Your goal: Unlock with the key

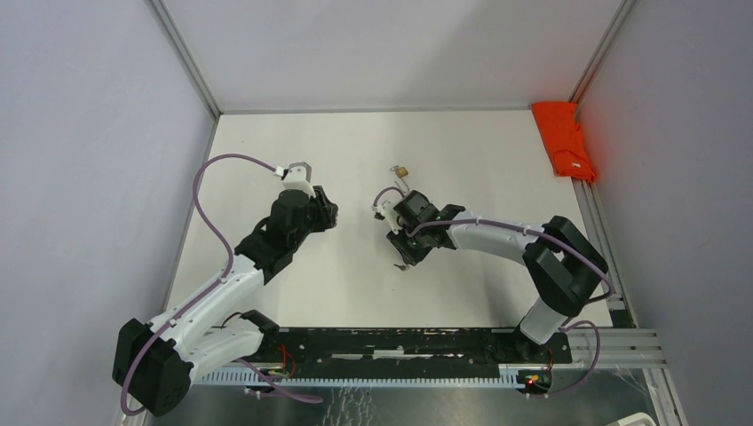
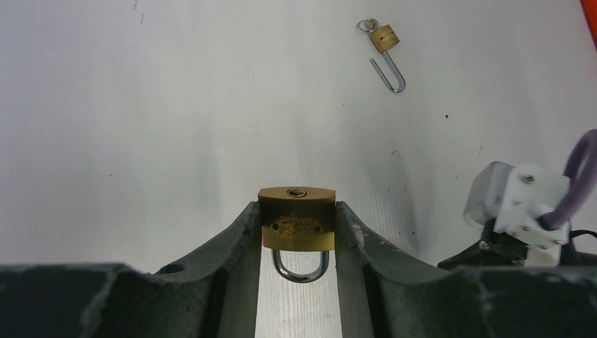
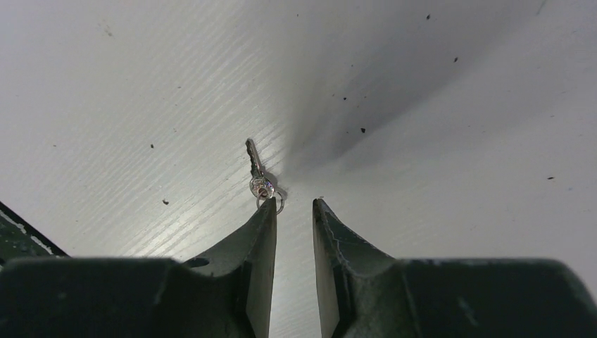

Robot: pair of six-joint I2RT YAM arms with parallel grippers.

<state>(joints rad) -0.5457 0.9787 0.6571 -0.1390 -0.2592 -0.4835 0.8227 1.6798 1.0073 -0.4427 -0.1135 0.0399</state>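
My left gripper (image 2: 296, 205) is shut on a brass padlock (image 2: 296, 224), squeezing its body from both sides. The keyhole end faces up toward the camera, and the closed steel shackle (image 2: 300, 270) points down. In the top view that gripper (image 1: 325, 213) hovers left of centre. My right gripper (image 3: 294, 202) is open by a narrow gap with nothing in it, low over the table. A small silver key (image 3: 256, 171) lies flat just beyond its left fingertip (image 3: 267, 211), its ring touching that tip. In the top view the right gripper (image 1: 406, 252) points toward the near left.
A second small brass padlock (image 2: 384, 38) lies on the table farther back with its shackle swung open and a ring at its keyhole end; the same second padlock (image 1: 401, 170) shows in the top view. An orange cloth (image 1: 564, 138) lies at the far right corner. Grey walls enclose the white table (image 1: 479, 160).
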